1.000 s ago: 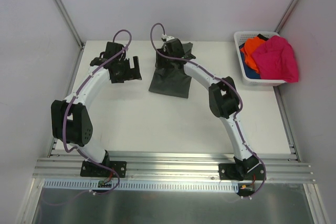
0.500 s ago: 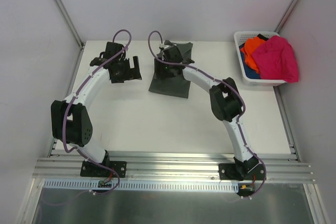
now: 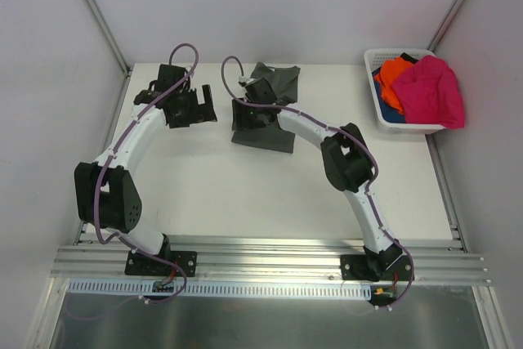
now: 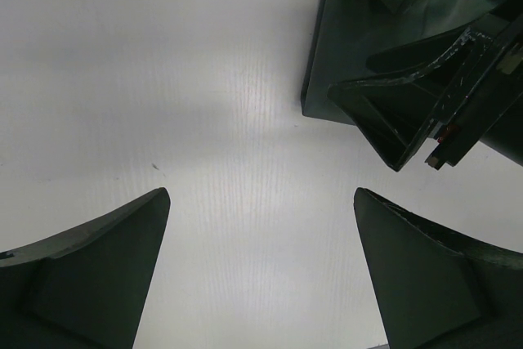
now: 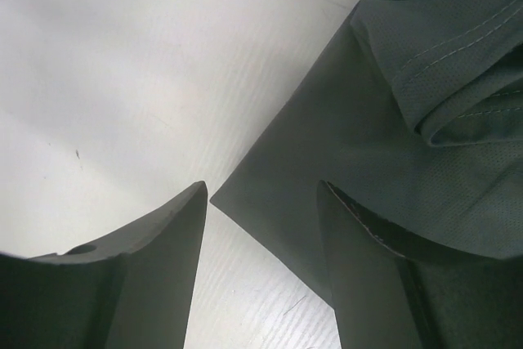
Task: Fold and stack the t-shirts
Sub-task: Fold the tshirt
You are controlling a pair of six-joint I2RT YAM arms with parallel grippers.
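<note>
Two pincers, top view: the left pincer [image 3: 202,114] hangs over bare counter [image 3: 245,194] just left of the dark grey-green t-shirt [image 3: 274,132]. The right pincer [image 3: 245,116] sits low at that shirt's left edge.
Shirt on the counter, top view: it lies toward the far middle, rumpled at its far end and flatter on the side nearer us.
Basket, top view: the white lattice basket [image 3: 409,127] stands at the far right, well apart. It holds a magenta-pink t-shirt [image 3: 433,91] on top, with an orange t-shirt [image 3: 396,75] and a blue t-shirt [image 3: 391,115] showing beside it.
Left pincer, left wrist view: the jaws are spread wide with only counter between them. A corner of the dark shirt and the right pincer show at the upper right.
Right pincer, right wrist view: the jaws stand parted and clamp nothing. A corner of the shirt lies in the gap, with one finger over cloth and the other over counter.
Handling, our judgement: this is light, limp knit cloth. We expect it to sag, hold no shape once lifted, and perhaps skid on the smooth counter. Stacked layers may peel apart.
Where to take hold, our judgement: we would pinch at a corner or along the stitched hem, catching every layer. One pincer on each corner of the same edge should let the fold travel flat.
</note>
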